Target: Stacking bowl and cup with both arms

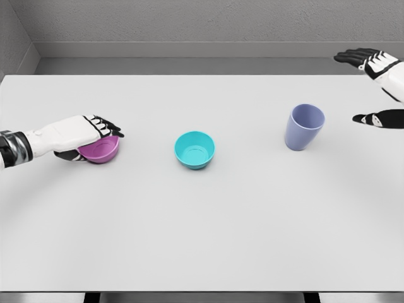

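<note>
Nearest, left of the teal bowl [194, 149]: left hand [88, 131] clamped over the purple bowl [101, 149], fingers curled across its rim, bowl resting on the white table [202, 240]. Teal bowl upright, empty, lying to the right of that hand. Farther, right of the teal bowl: lavender cup [303, 127], upright, empty. Beyond it, right hand [377, 88] spread wide, grasping nothing, clearly the nearer hand to the cup.

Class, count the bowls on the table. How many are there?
2: a purple bowl at the left under the left hand, and a teal bowl near the middle.
</note>
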